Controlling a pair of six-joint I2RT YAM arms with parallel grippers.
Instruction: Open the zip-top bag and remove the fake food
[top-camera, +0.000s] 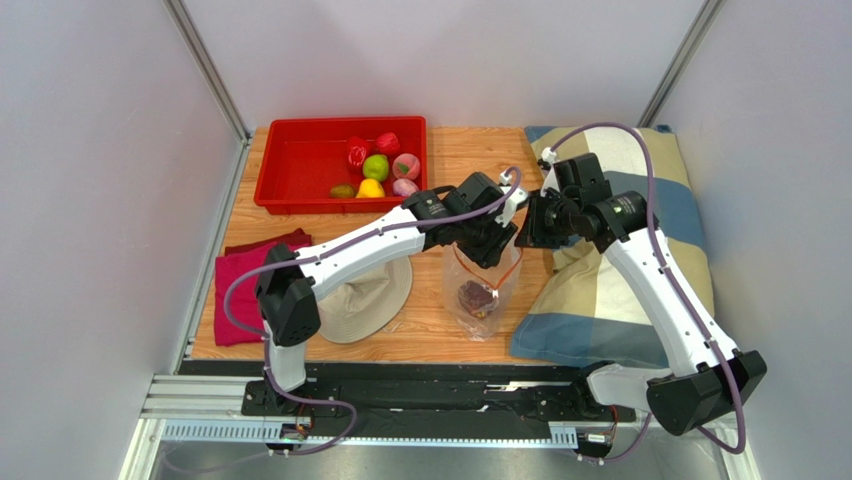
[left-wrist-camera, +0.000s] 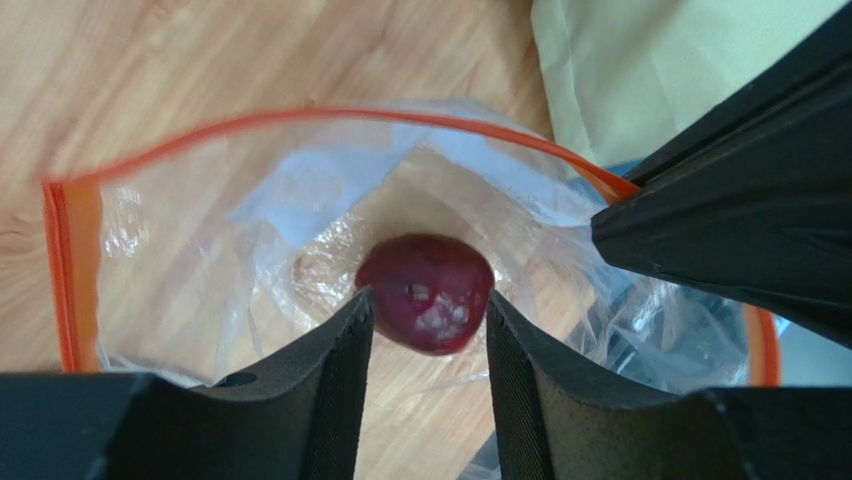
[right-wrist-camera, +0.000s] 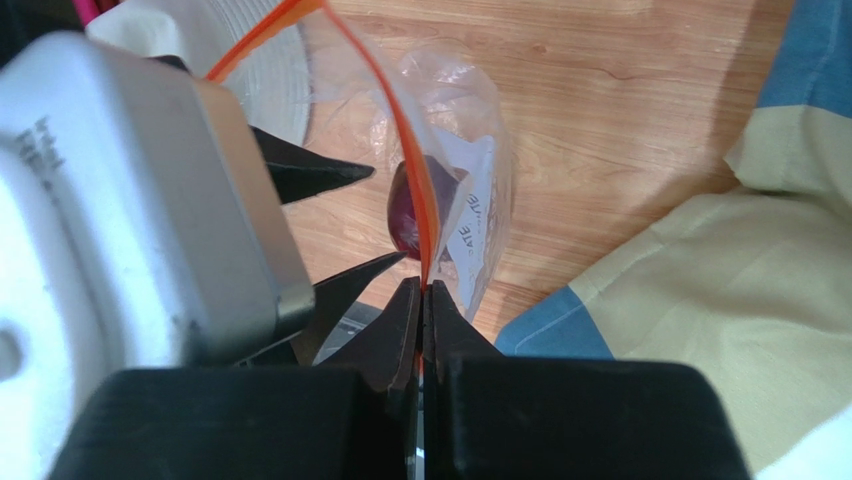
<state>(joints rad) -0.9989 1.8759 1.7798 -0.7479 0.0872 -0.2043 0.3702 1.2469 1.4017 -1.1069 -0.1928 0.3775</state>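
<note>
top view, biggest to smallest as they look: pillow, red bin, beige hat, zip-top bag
1. pillow
2. red bin
3. beige hat and zip-top bag look about alike; the hat is partly covered, so they stay unranked

Food (top-camera: 476, 296) sits in bag (top-camera: 487, 268) between hat (top-camera: 360, 302) and pillow (top-camera: 575, 312).

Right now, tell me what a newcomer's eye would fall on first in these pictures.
The clear zip-top bag stands mid-table, its orange rim pinched by the right gripper. The left gripper reaches into its mouth, jaws apart, aimed at the dark maroon fake food at the bottom. At the back left, a red bin holds the other colourful pieces.
</note>
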